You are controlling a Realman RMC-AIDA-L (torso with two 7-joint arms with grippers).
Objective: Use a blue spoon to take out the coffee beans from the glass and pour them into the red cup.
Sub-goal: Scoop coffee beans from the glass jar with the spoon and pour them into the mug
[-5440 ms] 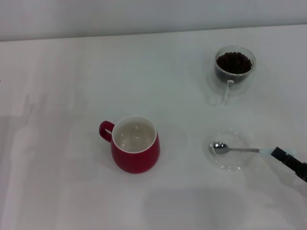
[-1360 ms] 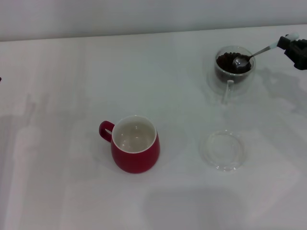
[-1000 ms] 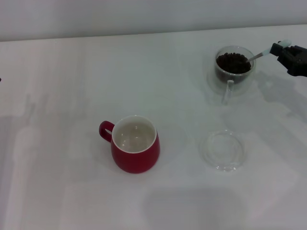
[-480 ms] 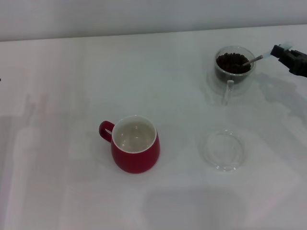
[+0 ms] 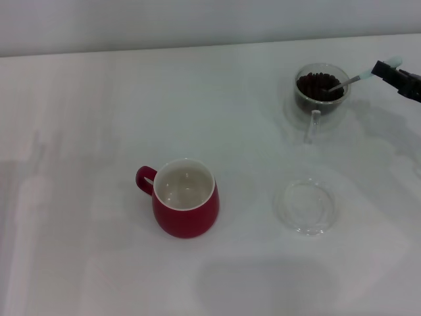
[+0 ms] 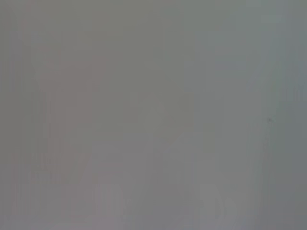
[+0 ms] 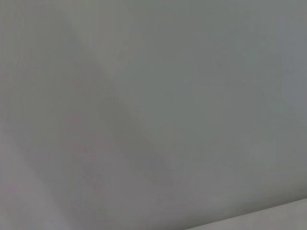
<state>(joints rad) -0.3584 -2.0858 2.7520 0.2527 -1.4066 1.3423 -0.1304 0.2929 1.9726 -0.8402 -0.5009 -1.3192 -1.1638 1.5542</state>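
Right end effector (image 5: 395, 74) is clamped on the blue spoon (image 5: 358, 77) handle, bowl angled down into the coffee beans (image 5: 318, 86) in the glass (image 5: 321, 92), probably to scoop. Red cup (image 5: 185, 207) sits well apart.

Red cup (image 5: 186, 209) (white inside), dark beans (image 5: 318, 85)

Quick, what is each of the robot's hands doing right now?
Right gripper: shut on the blue spoon, whose bowl is down in the glass.
Left gripper: not in view.
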